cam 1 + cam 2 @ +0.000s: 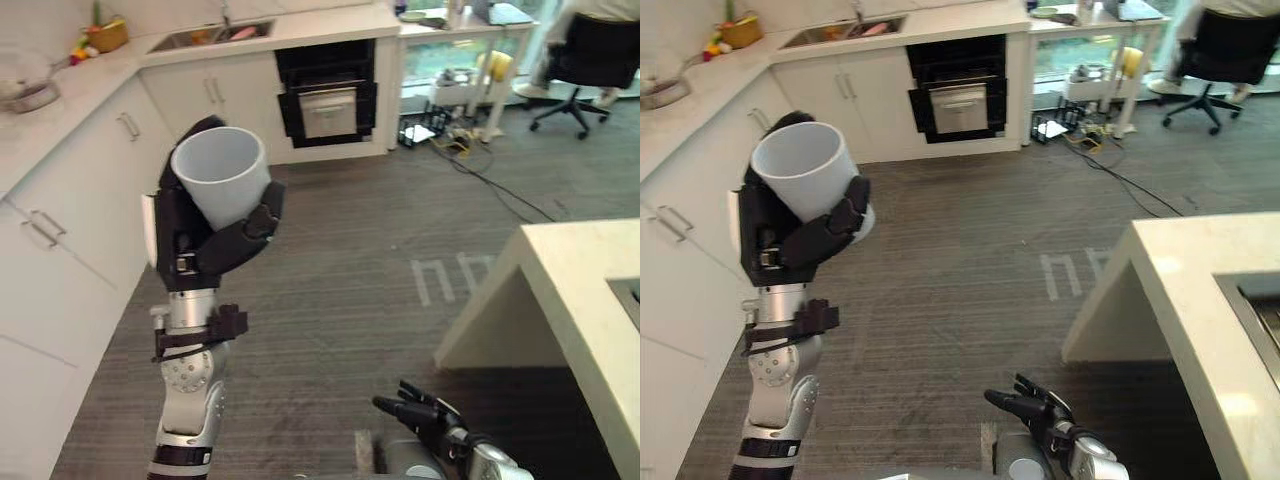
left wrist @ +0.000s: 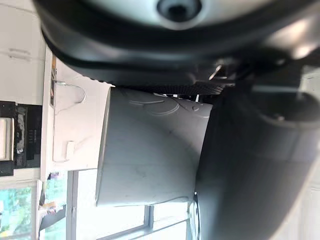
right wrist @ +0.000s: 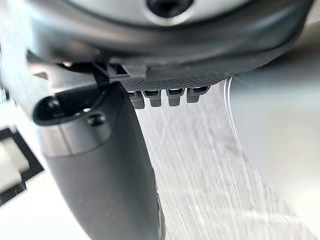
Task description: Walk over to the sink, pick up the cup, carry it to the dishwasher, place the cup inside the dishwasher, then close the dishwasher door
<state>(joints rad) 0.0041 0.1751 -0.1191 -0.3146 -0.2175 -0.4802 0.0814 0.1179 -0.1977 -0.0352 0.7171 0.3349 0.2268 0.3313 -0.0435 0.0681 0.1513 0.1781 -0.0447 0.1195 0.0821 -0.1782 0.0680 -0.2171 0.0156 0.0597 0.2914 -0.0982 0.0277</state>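
Left eye view has my left robot hand raised in front of me, fingers and thumb wrapped round the pale cup. The cup sits upright or nearly so, its open mouth up, and I can see nothing inside it. The left wrist view agrees: the cup's wall lies pressed against my palm. My right robot hand hangs low, well below and to the right of the cup, its fingers loose and carrying nothing.

So I judge the pick-up done and the carry under way. The dishwasher, as I take the dark unit to be, stands far beyond the cup, set under the far bench. Its sink is just left of the unit. From here the front looks open, with a light panel showing in the middle, though I cannot tell how far the door is down. A long stretch of bare floor lies between my left robot hand and that unit. White cabinets run along beyond my left side, and a second bench juts in on the right.

Left to do, as I read it: cross the floor, set the cup inside, let go, then shut the door.
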